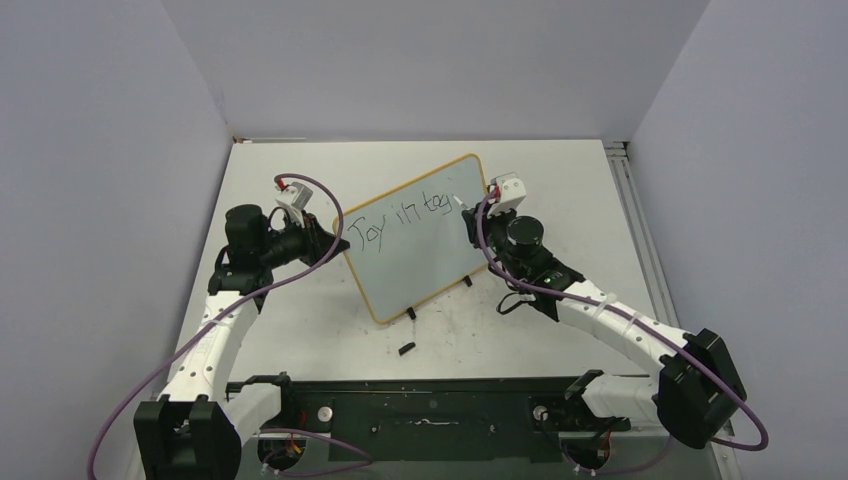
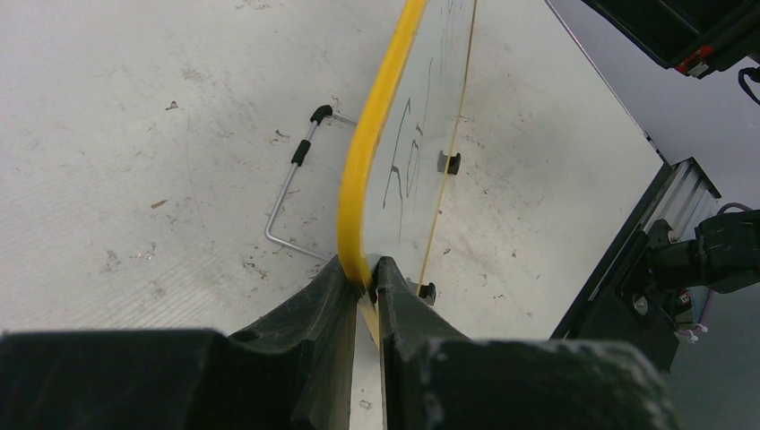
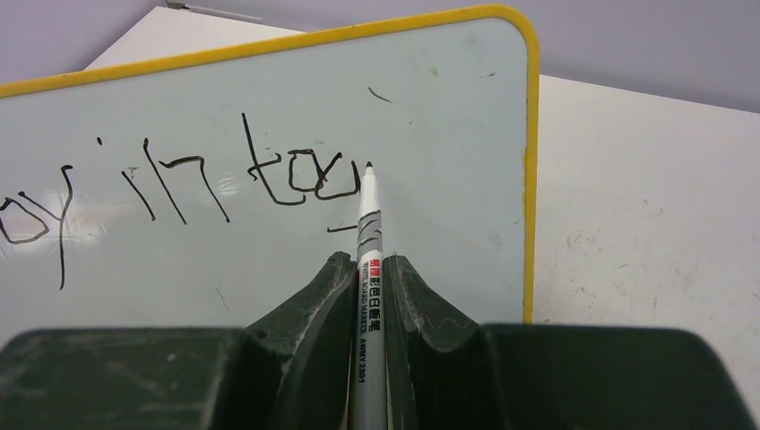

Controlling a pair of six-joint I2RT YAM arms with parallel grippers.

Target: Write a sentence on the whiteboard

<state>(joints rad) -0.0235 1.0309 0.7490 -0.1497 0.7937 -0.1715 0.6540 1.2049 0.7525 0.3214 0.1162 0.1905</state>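
The small shiny yellow-rimmed whiteboard [image 1: 425,262] looks light and tippy; left gripper [image 2: 369,270] pinches its edge; right gripper [image 3: 370,265] squeezes the thin white marker [image 3: 369,208].

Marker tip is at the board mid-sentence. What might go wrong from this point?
1. The sentence ends close to the yellow frame, so the line may run out of room.
2. The left gripper pinches the whiteboard at one edge only. Pressure from the marker could pivot or tip it.
3. The right gripper grips a slim marker, which might slip and spoil strokes.
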